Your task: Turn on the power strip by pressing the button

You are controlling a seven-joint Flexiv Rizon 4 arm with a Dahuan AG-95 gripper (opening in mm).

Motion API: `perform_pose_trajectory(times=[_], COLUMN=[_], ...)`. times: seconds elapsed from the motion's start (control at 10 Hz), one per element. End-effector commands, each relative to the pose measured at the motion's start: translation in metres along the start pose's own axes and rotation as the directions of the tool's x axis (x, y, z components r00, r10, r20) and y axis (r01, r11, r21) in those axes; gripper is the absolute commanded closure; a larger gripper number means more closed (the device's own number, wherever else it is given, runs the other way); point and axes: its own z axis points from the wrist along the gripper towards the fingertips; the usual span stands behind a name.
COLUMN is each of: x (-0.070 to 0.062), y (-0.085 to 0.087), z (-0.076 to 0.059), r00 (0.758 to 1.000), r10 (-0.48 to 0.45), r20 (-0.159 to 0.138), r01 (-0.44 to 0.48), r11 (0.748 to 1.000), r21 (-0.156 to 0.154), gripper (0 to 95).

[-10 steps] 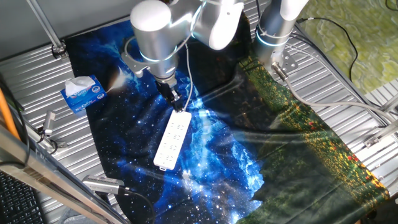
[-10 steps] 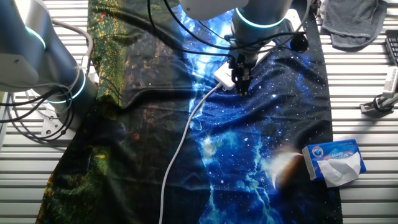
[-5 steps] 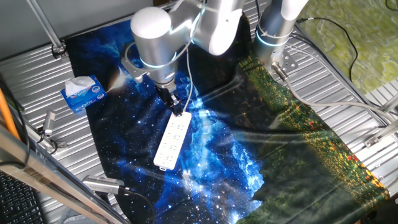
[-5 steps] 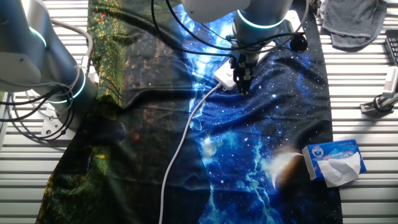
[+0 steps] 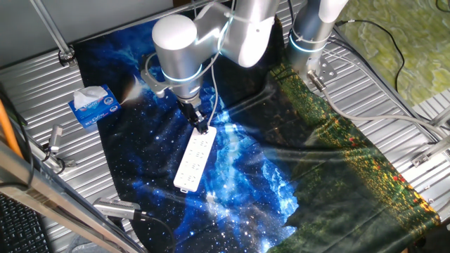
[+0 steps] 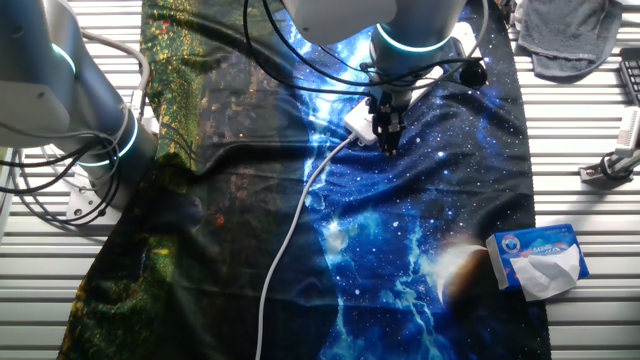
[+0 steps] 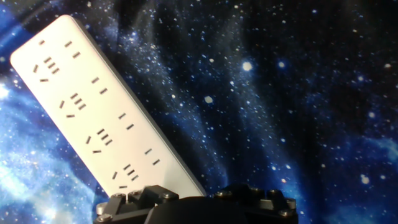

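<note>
The power strip [image 5: 195,161] lies on the blue galaxy cloth, its corded end toward the arm. In the hand view it [image 7: 93,106] runs from the upper left down under the hand. My gripper [image 5: 202,127] points down with its tip at the strip's corded end. In the other fixed view the gripper [image 6: 388,143] hides most of the strip [image 6: 359,122], and the white cord [image 6: 290,235] trails toward the front. The gripper's dark body [image 7: 194,200] fills the bottom of the hand view. The button is hidden under it. The hand view shows the fingers apart.
A blue-and-white tissue box [image 5: 93,106] sits left of the cloth; it also shows in the other fixed view [image 6: 540,260]. A second arm's base [image 5: 311,31] stands at the back. Metal tools [image 5: 53,145] lie on the slatted table at the left. A grey cloth [image 6: 570,35] lies in a corner.
My gripper has moved down and slightly right, closer onto the strip's corded end. The strip, cord and tissue box have not moved.
</note>
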Motion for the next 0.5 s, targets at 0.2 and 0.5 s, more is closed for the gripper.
perform_pose_trajectory(times=[0.2,0.5], x=[0.0020,0.0028], y=[0.0014,0.0018], z=[0.0038,0.0063], r00=[1.000,1.000], r10=[-0.008,-0.014], r20=[0.003,0.004], r01=[0.008,0.014], r11=[1.000,1.000], r21=[0.000,0.000], gripper=[38.0,38.0])
